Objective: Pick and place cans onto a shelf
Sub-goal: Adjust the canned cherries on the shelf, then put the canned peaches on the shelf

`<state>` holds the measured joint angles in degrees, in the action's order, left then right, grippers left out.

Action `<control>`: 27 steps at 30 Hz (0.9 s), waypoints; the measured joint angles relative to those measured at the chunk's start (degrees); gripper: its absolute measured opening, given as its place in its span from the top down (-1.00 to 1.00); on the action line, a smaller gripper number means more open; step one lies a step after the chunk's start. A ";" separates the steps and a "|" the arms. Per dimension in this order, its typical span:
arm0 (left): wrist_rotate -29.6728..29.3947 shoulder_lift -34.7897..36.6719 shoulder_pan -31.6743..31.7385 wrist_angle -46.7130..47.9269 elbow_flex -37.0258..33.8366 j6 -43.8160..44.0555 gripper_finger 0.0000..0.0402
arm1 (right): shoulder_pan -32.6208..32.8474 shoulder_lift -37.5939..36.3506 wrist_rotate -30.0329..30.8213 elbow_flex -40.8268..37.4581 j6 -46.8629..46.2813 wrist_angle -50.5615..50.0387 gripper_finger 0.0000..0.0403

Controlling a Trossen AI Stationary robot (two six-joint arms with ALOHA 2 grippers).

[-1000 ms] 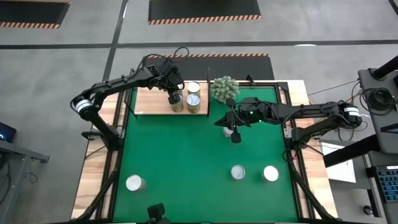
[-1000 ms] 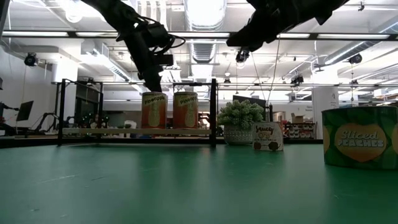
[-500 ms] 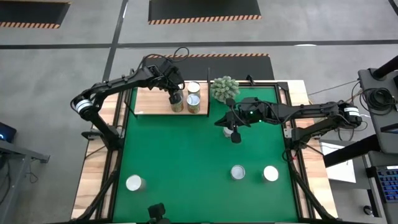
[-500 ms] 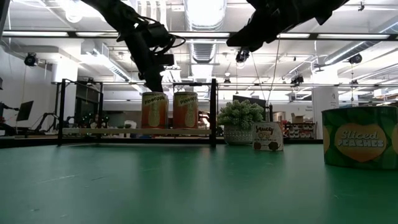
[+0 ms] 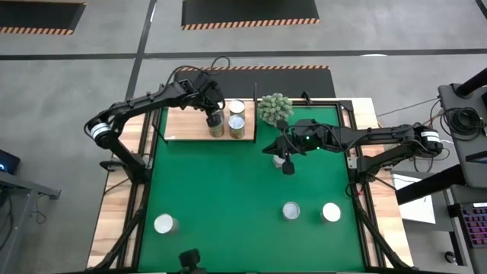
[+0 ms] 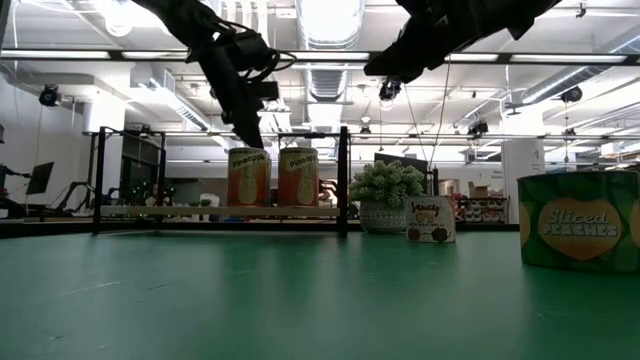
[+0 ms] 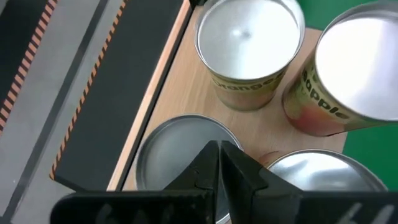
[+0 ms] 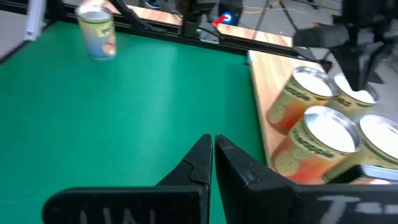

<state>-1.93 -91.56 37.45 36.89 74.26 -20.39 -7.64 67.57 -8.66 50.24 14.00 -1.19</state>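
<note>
The left gripper (image 5: 214, 116) hung over the shelf (image 5: 186, 123), its fingers (image 7: 219, 163) pressed together and empty, directly above a cluster of four cans. Just beneath the fingertips sat two silver-topped cans (image 7: 176, 149) side by side; beyond them stood two more, one lettered in green with what read partly as "ange" (image 7: 249, 46), the other partly as "pple" (image 7: 354, 68). In the low view the can under that gripper (image 6: 247, 177) carried a yellow and orange label whose small writing could not be made out for certain.

The right gripper (image 5: 287, 164) hovered over the green mat (image 5: 228, 183), fingers (image 8: 200, 163) likewise together and holding nothing, just above a small can (image 5: 280, 160) near the plant (image 5: 275, 108). That can's label showed "Sauce", hard to read (image 6: 431, 219). Well away, toward the table's near edge, stood three more cans (image 5: 290, 211); one close to the low camera read "Sliced Peaches" (image 6: 580, 232). Another of the three, its label unreadable, stood alone on the mat far ahead of the right gripper.
</note>
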 joint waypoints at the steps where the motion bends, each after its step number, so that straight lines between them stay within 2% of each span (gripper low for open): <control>1: 0.00 0.39 0.00 -0.09 0.00 -0.01 1.00 | 0.00 0.00 0.35 0.00 0.00 0.00 0.96; 6: 0.39 3.18 -0.62 -0.33 0.00 2.40 1.00 | 0.00 0.00 1.24 0.00 -0.75 0.02 0.96; 9: 5.60 6.35 -2.67 -0.45 -0.48 6.02 1.00 | 0.00 0.02 1.24 0.00 -2.03 0.00 0.96; 11: 8.99 8.71 -5.13 -0.49 -1.26 8.64 1.00 | 0.08 0.00 1.24 0.00 -2.19 -0.03 0.96; 17: 8.97 16.39 -16.57 -0.56 -5.69 17.92 1.00 | 0.13 -0.52 1.24 0.00 -2.03 -0.17 0.96; 23: 8.82 22.17 -28.75 3.09 -9.36 33.63 1.00 | 0.15 -1.54 1.24 -0.02 -1.76 -0.21 0.96; 27: 8.85 22.42 -34.96 8.11 -9.57 51.19 1.00 | 0.15 -1.92 1.22 -0.02 -1.12 -0.19 0.96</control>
<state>6.92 -69.13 2.49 45.01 64.69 30.80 -7.49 65.65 -7.44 50.22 12.88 -1.38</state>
